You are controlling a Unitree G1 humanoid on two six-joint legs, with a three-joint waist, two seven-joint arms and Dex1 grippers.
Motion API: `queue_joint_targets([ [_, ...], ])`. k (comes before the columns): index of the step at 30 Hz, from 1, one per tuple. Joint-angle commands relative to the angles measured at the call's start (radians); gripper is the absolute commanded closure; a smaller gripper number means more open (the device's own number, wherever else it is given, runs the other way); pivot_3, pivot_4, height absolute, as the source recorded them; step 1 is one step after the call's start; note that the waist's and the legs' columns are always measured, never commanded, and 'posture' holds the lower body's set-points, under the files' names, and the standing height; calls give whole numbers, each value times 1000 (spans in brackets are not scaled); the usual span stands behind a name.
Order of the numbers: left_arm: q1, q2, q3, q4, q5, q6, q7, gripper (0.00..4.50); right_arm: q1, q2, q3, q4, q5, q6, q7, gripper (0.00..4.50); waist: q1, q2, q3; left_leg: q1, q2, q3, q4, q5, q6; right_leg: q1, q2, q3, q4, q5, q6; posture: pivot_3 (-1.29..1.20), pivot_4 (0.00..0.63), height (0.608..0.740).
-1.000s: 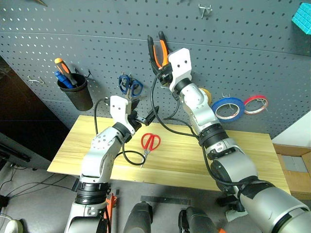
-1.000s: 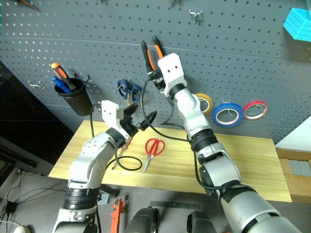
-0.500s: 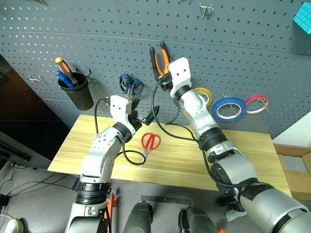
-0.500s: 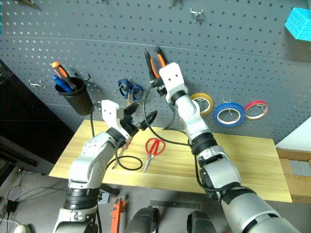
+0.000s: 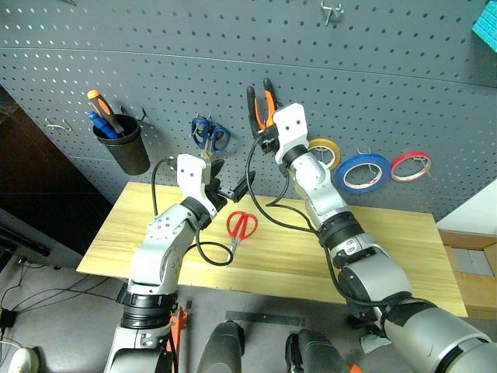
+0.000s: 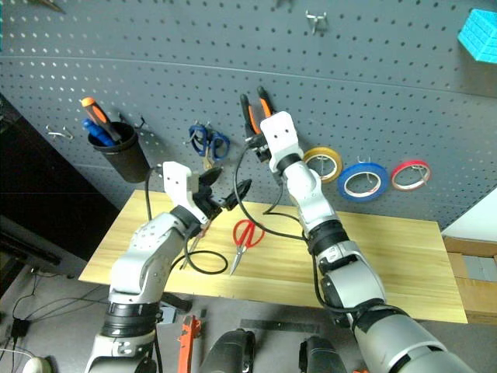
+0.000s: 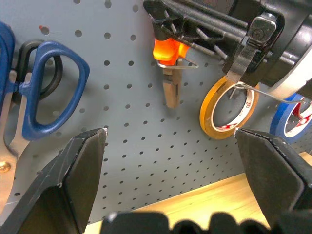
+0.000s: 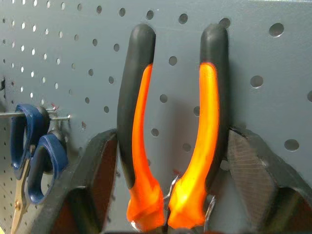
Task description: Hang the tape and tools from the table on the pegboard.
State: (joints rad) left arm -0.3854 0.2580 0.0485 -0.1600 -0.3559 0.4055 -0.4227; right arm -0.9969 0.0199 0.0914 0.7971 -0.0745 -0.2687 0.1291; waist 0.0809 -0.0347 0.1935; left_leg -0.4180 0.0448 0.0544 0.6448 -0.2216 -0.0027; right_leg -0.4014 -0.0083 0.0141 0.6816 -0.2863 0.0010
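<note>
**Pliers on the board, my right jaws spread beside them**

Since a second ago my right arm has come down the pegboard (image 5: 404, 85) with the pliers (image 5: 262, 105), and my right jaws (image 8: 170, 146) have loosened: their black fingers (image 8: 100, 170) now stand apart on either side of the orange-and-black handles, with a gap showing on the right side, though whether the left finger touches I cannot tell. The handles point up, flat against the board, the head sitting on a wire hook. My left jaws (image 5: 231, 180) have kept their place, wide and empty, above the table (image 5: 388, 256).

No writing is readable on anything.

The blue tape (image 5: 362, 172) hangs on the board between a yellow roll (image 5: 324, 149) and a red roll (image 5: 409, 165). The red scissors (image 5: 240, 228) lie on the light wood table. Blue scissors (image 5: 208, 136) hang further left, beyond them a black cup (image 5: 124, 148) of tools. The dark grey board has rows of small holes.
</note>
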Motion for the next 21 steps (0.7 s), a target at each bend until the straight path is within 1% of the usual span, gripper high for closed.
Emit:
queue_joint_targets([
  [1,-19,-6,9,-28,-9,-17,2,0,7,-27,-36,3,11,47,-26,37,0,0,3,0,0,0,0,0,0,0,0,0,0,0,0,296,209,740],
  [8,-22,-16,7,-19,-5,-30,2,0,59,-44,-23,-81,-1,68,-8,37,5,0,5,-2,0,0,0,3,0,-1,-1,-1,-1,2,1,289,194,740],
  [13,-22,-22,8,-16,1,-38,2,0,118,-59,-19,-215,-7,127,10,37,14,0,5,-7,-1,-3,-1,3,0,-4,-1,-3,-2,2,2,286,184,740],
  [17,-13,-19,11,-22,-1,-43,-1,0,207,-78,11,-420,-14,206,62,37,18,0,5,-9,-1,-4,-2,3,0,-6,-1,-4,-2,2,2,275,172,740],
  [21,-11,-21,9,-25,-2,-45,-3,0,258,-98,22,-571,-15,284,92,37,12,0,5,-14,-1,-4,-3,3,-1,-11,-1,-4,-2,2,2,264,163,740],
])
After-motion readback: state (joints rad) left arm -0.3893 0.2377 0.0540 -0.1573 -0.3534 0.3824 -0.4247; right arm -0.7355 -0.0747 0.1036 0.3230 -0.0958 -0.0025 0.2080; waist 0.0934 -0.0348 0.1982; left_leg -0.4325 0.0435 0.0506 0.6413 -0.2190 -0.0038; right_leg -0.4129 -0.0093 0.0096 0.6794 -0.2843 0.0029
